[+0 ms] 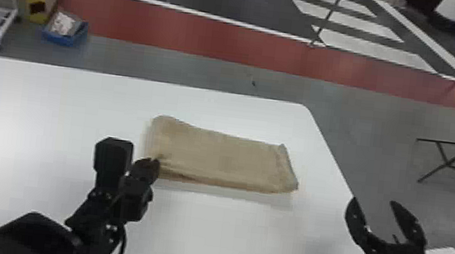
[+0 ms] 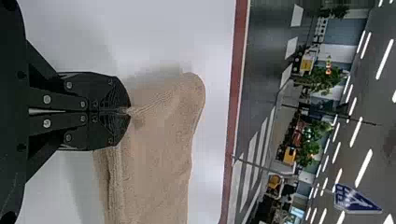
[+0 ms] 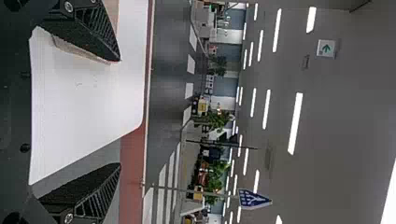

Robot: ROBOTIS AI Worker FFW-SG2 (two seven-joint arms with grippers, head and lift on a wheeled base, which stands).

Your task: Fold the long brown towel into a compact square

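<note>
One brown towel, gripped near its left end

The towel lies folded on the white table, stretching rightward from the left end effector, which is closed narrow on a pinch of its near left part (creases fan out from the grip). The right end effector, spread wide, is well apart from it, at the table's right edge.

Floor past your worktop
You have blue box near white cart, left; crosswalk stripes, right.
</note>
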